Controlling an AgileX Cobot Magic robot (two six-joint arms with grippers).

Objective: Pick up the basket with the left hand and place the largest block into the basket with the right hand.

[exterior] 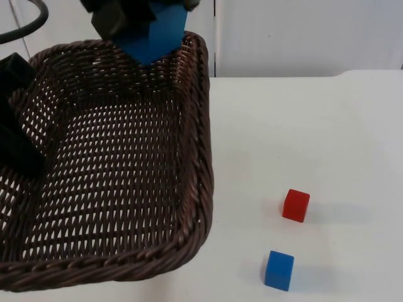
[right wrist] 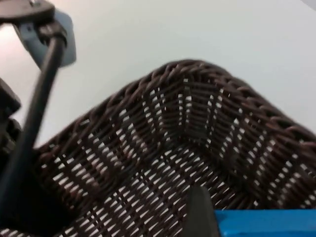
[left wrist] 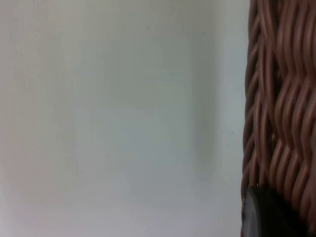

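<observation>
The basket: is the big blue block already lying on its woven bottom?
No: in the top view the large blue block is held by the right gripper above the basket rim, not resting on its floor.

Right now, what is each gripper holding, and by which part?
The right gripper holds the big blue block by its sides, above the basket. The left gripper holds the basket at its left rim.

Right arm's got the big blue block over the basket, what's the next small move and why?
Probably lower a little, then open: the right gripper holds the big blue block above the basket, over its far end, while the left gripper holds its left rim.
</observation>
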